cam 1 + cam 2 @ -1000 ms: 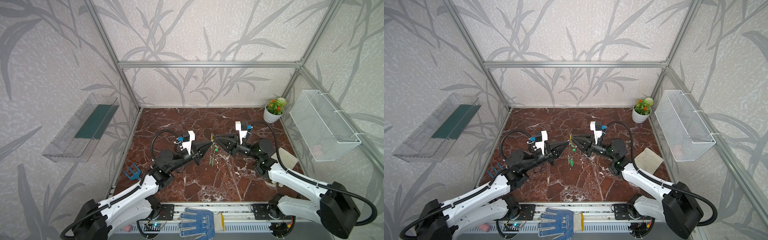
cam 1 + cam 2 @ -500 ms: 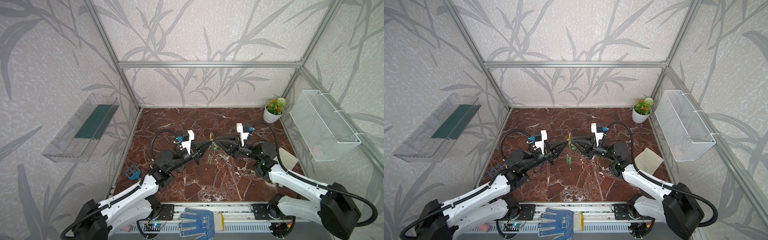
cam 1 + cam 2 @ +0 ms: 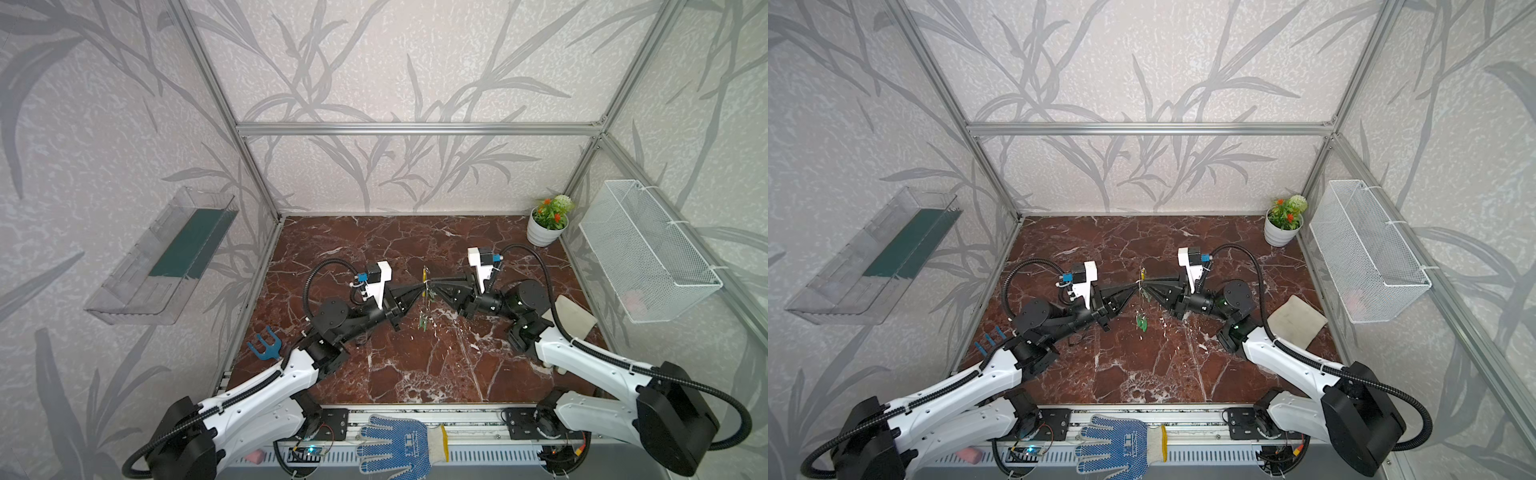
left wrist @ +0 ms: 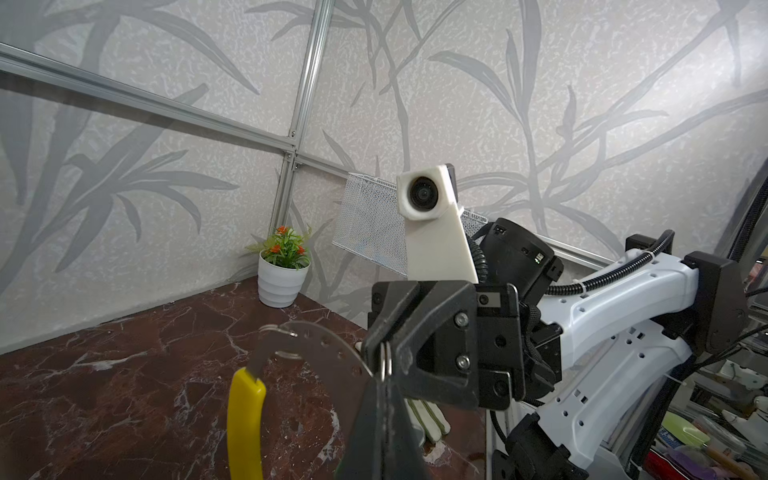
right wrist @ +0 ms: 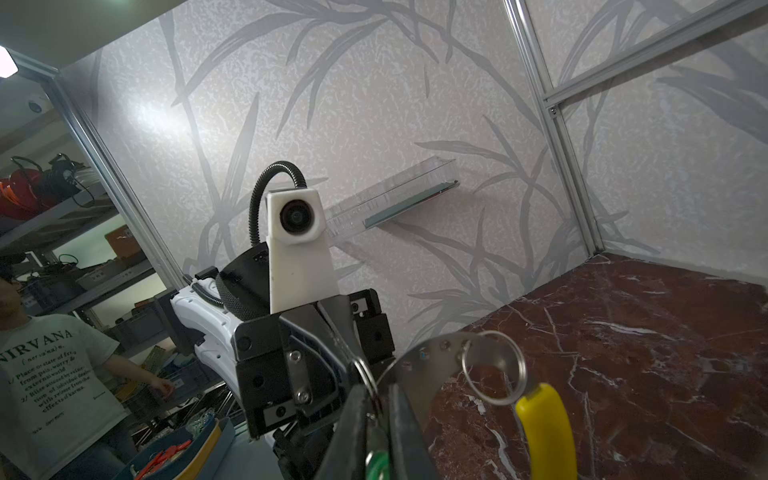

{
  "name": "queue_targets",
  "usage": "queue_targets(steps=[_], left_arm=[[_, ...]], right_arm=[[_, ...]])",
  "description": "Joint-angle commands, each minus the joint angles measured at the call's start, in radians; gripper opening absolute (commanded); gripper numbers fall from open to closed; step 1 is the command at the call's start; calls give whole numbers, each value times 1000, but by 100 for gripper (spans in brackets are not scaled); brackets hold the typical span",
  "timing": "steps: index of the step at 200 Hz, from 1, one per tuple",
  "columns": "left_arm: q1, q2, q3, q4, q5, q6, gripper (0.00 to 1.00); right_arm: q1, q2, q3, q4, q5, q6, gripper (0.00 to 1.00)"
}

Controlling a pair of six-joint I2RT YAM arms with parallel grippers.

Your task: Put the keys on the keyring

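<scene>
**Left gripper** point(image 4: 380, 411): jaws closed on the perforated metal band of the keyring point(image 4: 324, 353).

**Right gripper** point(image 5: 380, 419): jaws closed. A green-headed key point(image 5: 376, 461) is pinched between them, and its small split ring sits at the fingertips.

**Relative position:** In both top views the two grippers meet tip to tip over the middle of the marble table point(image 3: 415, 374). The left gripper point(image 3: 419, 286) and right gripper point(image 3: 430, 285) sit on opposite sides of the keyring point(image 3: 424, 277).

**Keyring:** It is held clear of the table, roughly upright and edge-on to the top views. The yellow sleeve point(image 5: 544, 432) covers one arc. A second split ring point(image 5: 498, 402) hangs on the band near the sleeve.

**Keys:** The other keys point(image 3: 1142, 322) dangle below the grippers, above the table surface.

**Surroundings:**
- A potted plant point(image 3: 546, 226) stands in the far right corner.
- A folded cloth point(image 3: 575, 318) lies by the right arm.
</scene>
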Motion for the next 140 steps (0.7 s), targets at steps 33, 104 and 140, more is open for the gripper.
queue_targets(steps=[33, 104, 140], left_arm=[[-5, -1, 23, 30, 15, -8, 0], [-2, -61, 54, -177, -37, 48, 15], [2, -89, 114, -381, -45, 105, 18]], right_arm=[[-1, 0, 20, 24, -21, -15, 0], [-56, -22, 0, -38, -73, -86, 0], [-83, -36, -12, -121, -136, -169, 0]])
